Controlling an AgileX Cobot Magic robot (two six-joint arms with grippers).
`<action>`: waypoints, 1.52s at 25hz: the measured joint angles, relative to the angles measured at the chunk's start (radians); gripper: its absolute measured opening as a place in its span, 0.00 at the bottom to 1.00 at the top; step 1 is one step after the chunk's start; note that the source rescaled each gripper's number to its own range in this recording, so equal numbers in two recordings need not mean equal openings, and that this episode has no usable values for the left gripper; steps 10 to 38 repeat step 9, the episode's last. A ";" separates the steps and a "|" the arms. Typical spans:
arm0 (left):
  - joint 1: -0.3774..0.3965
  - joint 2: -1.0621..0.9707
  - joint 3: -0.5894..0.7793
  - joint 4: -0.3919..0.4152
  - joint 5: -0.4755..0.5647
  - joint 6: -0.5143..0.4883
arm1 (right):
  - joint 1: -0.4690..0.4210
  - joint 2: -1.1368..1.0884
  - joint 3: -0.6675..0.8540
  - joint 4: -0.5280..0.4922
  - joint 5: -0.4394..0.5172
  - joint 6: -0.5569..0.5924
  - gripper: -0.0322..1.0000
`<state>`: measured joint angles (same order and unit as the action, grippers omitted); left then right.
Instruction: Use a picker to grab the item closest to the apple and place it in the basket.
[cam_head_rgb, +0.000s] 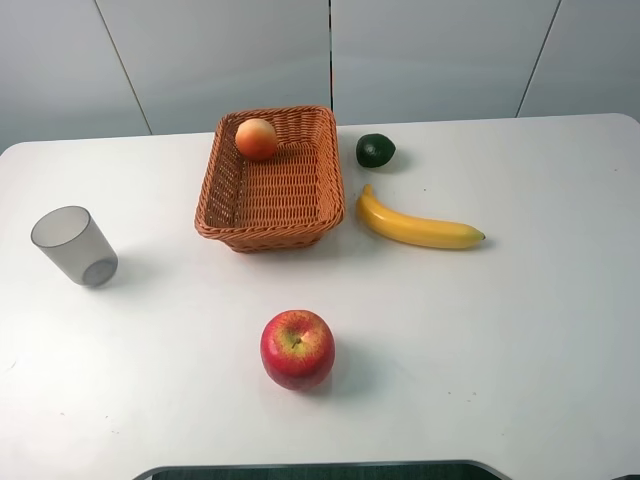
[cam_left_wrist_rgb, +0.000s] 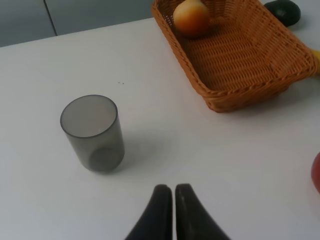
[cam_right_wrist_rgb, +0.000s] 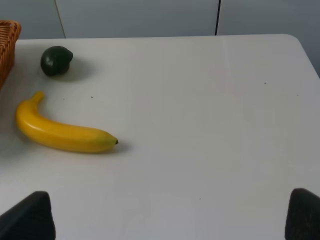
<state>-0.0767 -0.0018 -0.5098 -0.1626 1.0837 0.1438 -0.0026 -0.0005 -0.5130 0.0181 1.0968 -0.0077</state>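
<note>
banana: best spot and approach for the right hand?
Grip the banana across its thick middle, coming from above with the right hand open, fingers closing across the width. It lies flat with bare table on both long sides; the tapered ends would likely slip.

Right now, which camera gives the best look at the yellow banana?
The right wrist view: the yellow banana lies whole and large on the white table. The exterior high view shows it whole but smaller, right of the woven orange basket. The left wrist view catches only a sliver.
</note>
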 joint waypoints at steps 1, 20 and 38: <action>0.000 0.000 0.000 0.000 0.000 0.000 | 0.000 0.000 0.000 0.000 0.000 0.000 1.00; 0.000 0.000 0.000 0.000 0.000 0.000 | 0.000 0.000 0.000 0.000 0.000 0.000 1.00; 0.000 0.000 0.000 0.000 0.000 0.000 | 0.000 0.000 0.000 0.000 0.000 0.000 1.00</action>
